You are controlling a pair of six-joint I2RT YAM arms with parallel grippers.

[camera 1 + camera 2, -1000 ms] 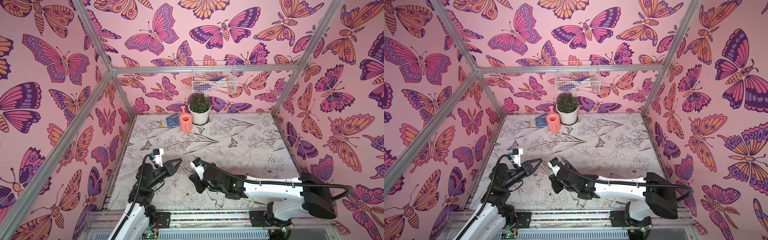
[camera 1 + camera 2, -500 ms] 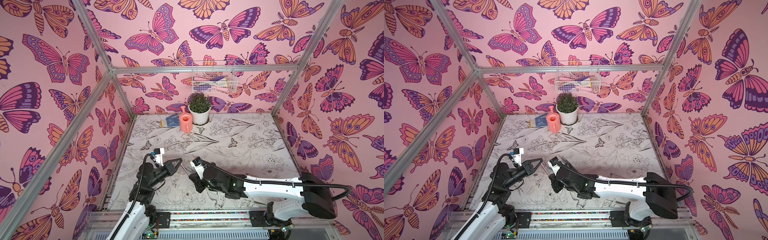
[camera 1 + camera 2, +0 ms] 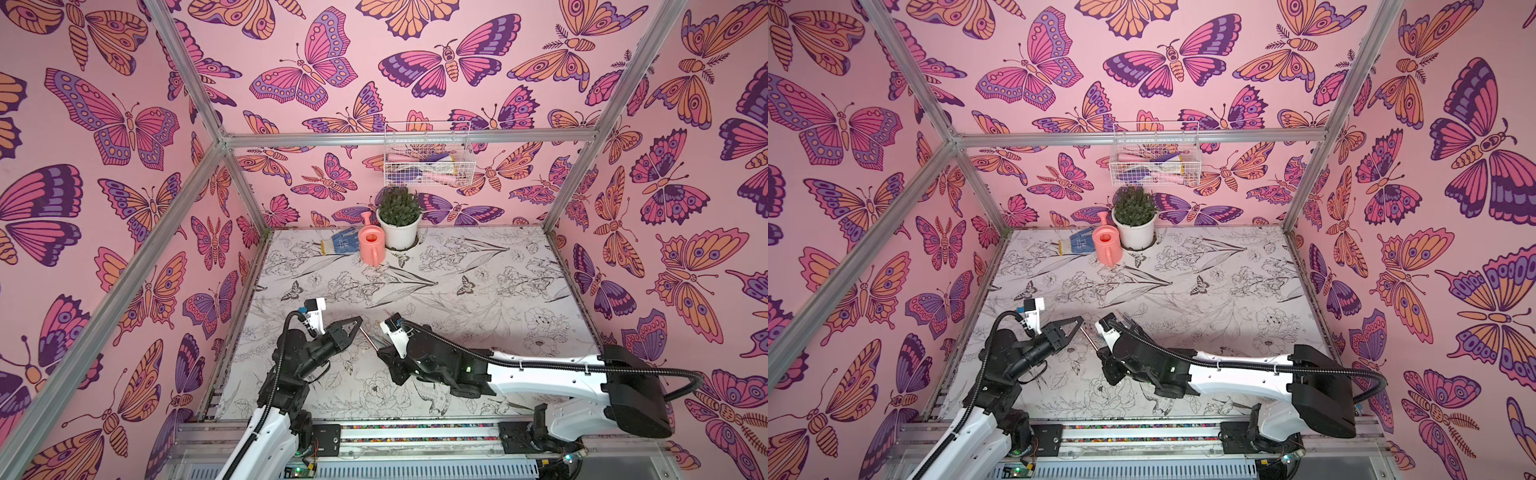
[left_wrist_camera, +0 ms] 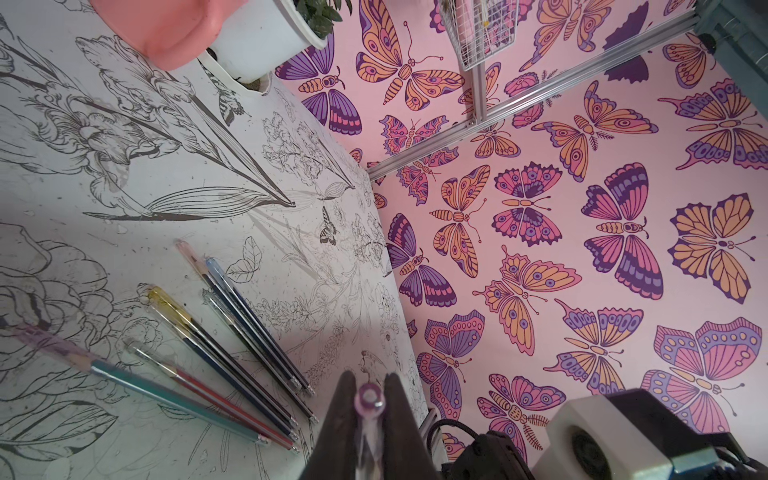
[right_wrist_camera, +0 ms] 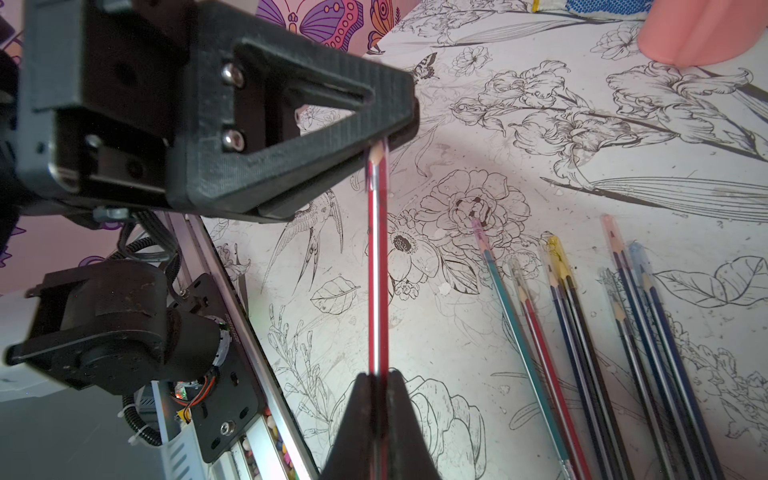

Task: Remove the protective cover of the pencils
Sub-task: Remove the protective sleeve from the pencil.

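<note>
The thin red wooden pencil (image 5: 378, 270) is light, stiff and slick, so it wants a firm pinch on the shaft. Its clear pinkish plastic cap (image 4: 368, 398) is thin-walled (likely to flex if squeezed hard). Held above the flower-printed white tabletop (image 5: 540, 124), the pencil's long axis runs straight between the grippers, sharpened tip toward the left gripper (image 5: 380, 143), whose jaws are closed on the cap. The right gripper (image 5: 378, 376) is clamped on the shaft. The other capped pencils (image 5: 523, 345) lie side by side below.

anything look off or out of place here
Nothing stands out. The right claw grips the red pencil, the left claw its cap; the other pencils lie loosely fanned on the table, caps on.
</note>
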